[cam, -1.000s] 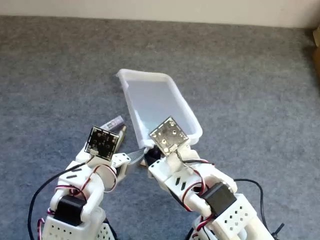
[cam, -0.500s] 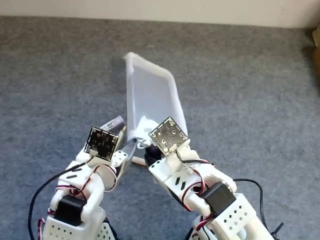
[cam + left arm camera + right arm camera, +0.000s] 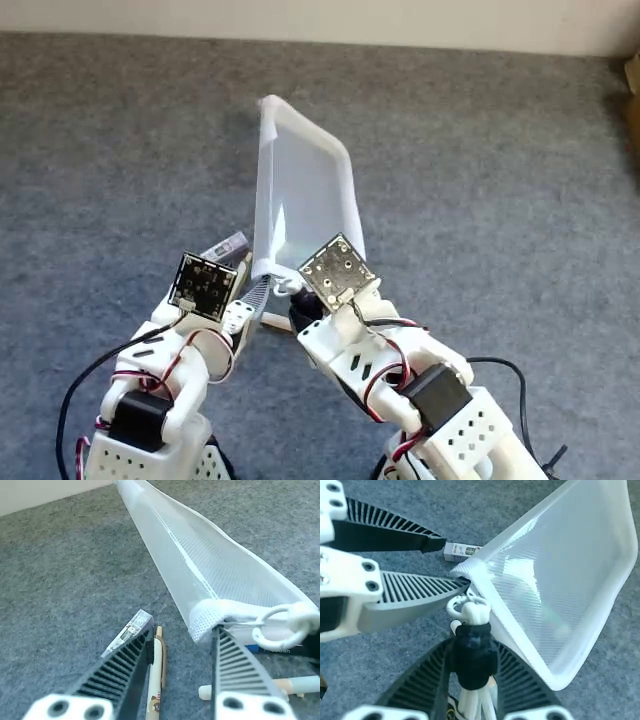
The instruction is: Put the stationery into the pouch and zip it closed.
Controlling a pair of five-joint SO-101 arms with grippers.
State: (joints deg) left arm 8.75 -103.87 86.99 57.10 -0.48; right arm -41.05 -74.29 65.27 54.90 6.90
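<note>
Where the two arms meet at the near side of the grey carpet [image 3: 500, 200], I see the white mesh pouch [image 3: 305, 185] tipped up on one long edge. Its far end points away from the arms and its near end sits between the two claws.

From my right wrist camera, the right gripper [image 3: 470, 647] is pressed together on the dark part of the zipper pull [image 3: 471, 655]. The pull's white ring and knot stick out just past the fingertips and touch the pouch's near corner.

The left gripper [image 3: 183, 632] is partly open and grips nothing. The tip of one finger [image 3: 235, 665] rests against the mesh at that same near corner, right beside the white ring. The other finger [image 3: 122, 672] is in the air above the carpet, apart from the pouch.

The stationery I can make out lies outside the pouch, on the carpet. A cream pen [image 3: 156, 672] shows just beside the inner face of the lower left finger, running along it. A small box [image 3: 129, 630] sits beyond that finger's tip, partly hidden behind it. A second pen [image 3: 260, 686], pale, lies under the pouch's near end, below the other left finger. Something with a blue label shows just below the ring, but I cannot tell what it is.

I cannot tell through the mesh whether anything is inside the pouch, nor how far the zip is drawn.
</note>
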